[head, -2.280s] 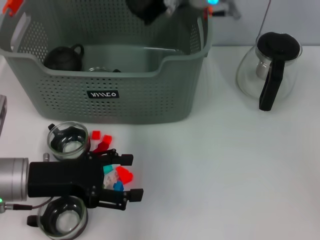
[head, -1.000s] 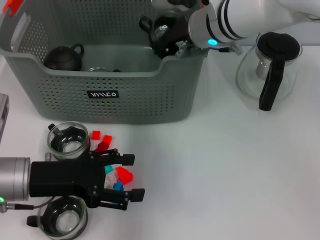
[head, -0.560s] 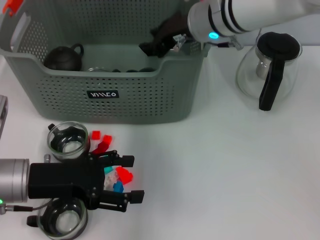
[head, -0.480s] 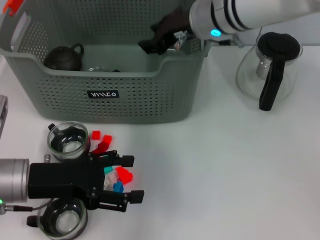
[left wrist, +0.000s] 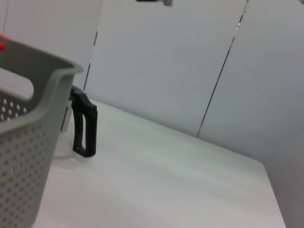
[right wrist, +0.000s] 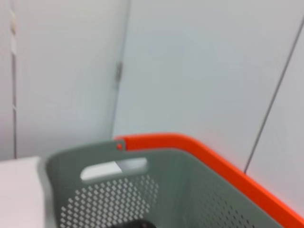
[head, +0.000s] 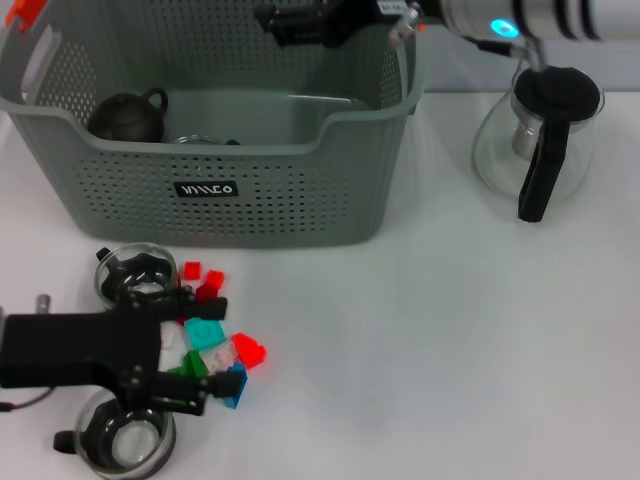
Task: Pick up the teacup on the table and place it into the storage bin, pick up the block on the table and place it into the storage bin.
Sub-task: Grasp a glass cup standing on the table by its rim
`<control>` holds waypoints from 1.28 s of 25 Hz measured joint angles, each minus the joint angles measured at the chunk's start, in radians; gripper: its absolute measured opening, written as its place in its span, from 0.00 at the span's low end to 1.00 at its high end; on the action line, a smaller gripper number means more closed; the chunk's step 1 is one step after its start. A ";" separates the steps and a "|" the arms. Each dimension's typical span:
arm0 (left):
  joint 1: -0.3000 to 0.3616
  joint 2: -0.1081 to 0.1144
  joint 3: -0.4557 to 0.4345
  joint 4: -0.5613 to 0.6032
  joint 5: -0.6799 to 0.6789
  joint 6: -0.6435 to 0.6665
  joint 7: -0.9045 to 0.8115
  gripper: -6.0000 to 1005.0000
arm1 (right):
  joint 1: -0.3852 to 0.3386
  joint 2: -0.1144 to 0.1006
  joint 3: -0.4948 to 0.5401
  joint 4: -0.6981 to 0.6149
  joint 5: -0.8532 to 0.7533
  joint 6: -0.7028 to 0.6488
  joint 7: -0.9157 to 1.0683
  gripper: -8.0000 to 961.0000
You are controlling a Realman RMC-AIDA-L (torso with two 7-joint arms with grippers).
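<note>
Storage bin [head: 250, 200]: grey-green perforated basket at the far left of the tabletop [head: 430, 340], orange-red clip on its far-left corner. A dark teapot [head: 128, 115] sits inside at its left end; something glassy beside it, too hidden to name.

Blocks [head: 215, 345]: small loose heap of red, teal, blue and green pieces on the tabletop in front of the bin, between two glass teacups. One teacup [head: 132, 277] is near the bin's front wall, the other teacup [head: 122, 440] at the near edge. Both are outside the bin.

Left gripper [head: 185, 350]: low over the block heap, jaws spread, one finger toward the red pieces, the other by the green and blue ones. Nothing gripped yet, as far as I can see.

Right gripper [head: 290, 20]: high over the bin's far rim, black and level. I cannot tell whether its jaws are open or closed, but it carries nothing that I can see.

Step in hand, by my reading: the teacup pick-up, left arm. Next move calls for settling on one teacup, closing on it cleanly without scattering the blocks or nudging the other cup, then lifting over the bin's front wall.

Glass pitcher [head: 540, 140] with black lid and handle stands to the right of the bin, apart.

Writing: small black label [head: 206, 188] on the bin's front, white lettering, not legible from here.
</note>
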State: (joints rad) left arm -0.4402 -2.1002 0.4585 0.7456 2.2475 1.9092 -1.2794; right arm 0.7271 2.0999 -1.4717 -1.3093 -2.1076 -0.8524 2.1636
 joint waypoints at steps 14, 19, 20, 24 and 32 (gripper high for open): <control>0.043 0.011 0.069 0.288 0.151 0.128 -0.045 0.91 | -0.264 -0.003 -0.045 -0.023 0.382 -0.401 -0.341 0.85; 0.064 -0.002 0.139 0.382 0.228 0.131 -0.114 0.90 | -0.253 -0.003 -0.038 0.062 0.347 -0.455 -0.341 0.85; 0.071 -0.007 0.158 0.401 0.234 0.133 -0.126 0.90 | -0.251 -0.003 -0.036 0.074 0.346 -0.454 -0.341 0.85; 0.109 -0.033 0.247 0.518 0.241 0.134 -0.176 0.89 | -0.235 -0.003 -0.022 0.109 0.345 -0.443 -0.345 0.85; 0.144 -0.072 0.324 0.635 0.262 0.113 -0.235 0.87 | -0.187 -0.002 -0.011 0.174 0.346 -0.438 -0.368 0.85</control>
State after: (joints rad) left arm -0.2960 -2.1720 0.7827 1.3805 2.5099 2.0218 -1.5149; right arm 0.5405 2.0976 -1.4823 -1.1352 -1.7613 -1.2900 1.7958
